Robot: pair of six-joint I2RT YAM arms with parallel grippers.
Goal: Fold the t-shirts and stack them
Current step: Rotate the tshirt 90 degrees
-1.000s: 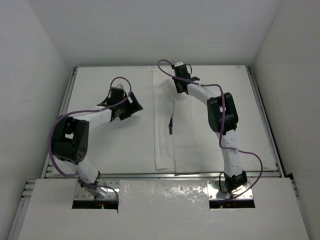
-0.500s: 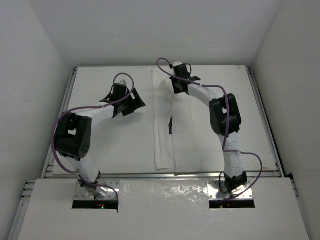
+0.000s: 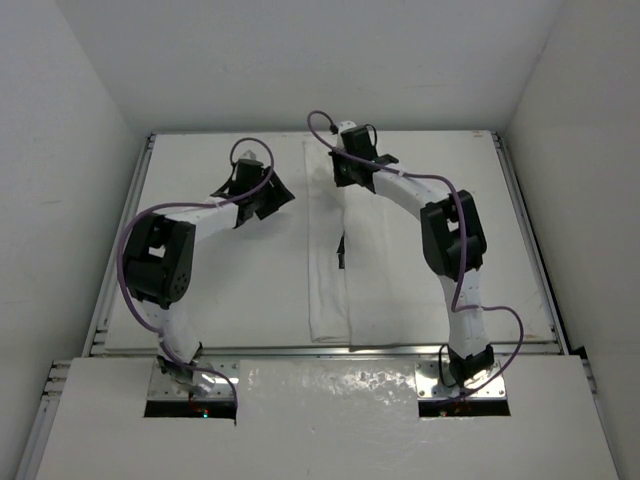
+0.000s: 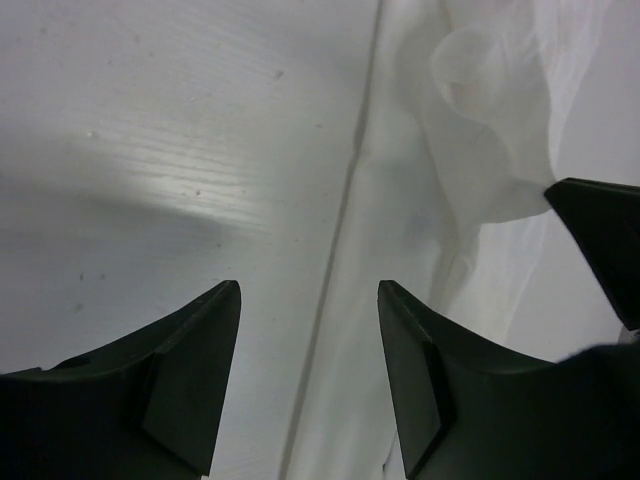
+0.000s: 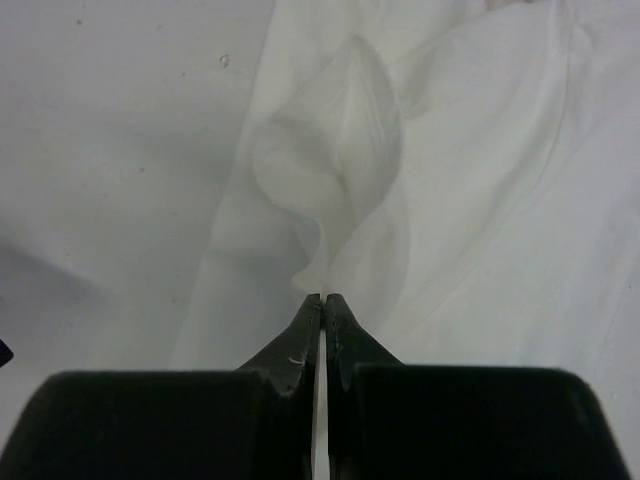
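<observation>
The white t-shirt (image 3: pixel 390 280) lies lengthwise in the middle of the table with its left side folded in; a small black mark (image 3: pixel 342 250) shows at the fold. My right gripper (image 3: pixel 345 178) is at the shirt's far left part. In the right wrist view it (image 5: pixel 324 297) is shut on a raised fold of the cloth (image 5: pixel 330 150). My left gripper (image 3: pixel 275 200) is open and empty just left of the shirt. In the left wrist view its fingers (image 4: pixel 308 300) straddle the shirt's left edge (image 4: pixel 345 200), and a finger of the right gripper (image 4: pixel 600 240) shows at the right.
The white tabletop (image 3: pixel 220 290) is boxed in by white walls on the left, far and right sides. A metal rail (image 3: pixel 330 350) runs along the near edge in front of the arm bases.
My left gripper has moved further away and to the right, up to the shirt's left edge. My right gripper has shifted slightly left, still shut on the cloth.
</observation>
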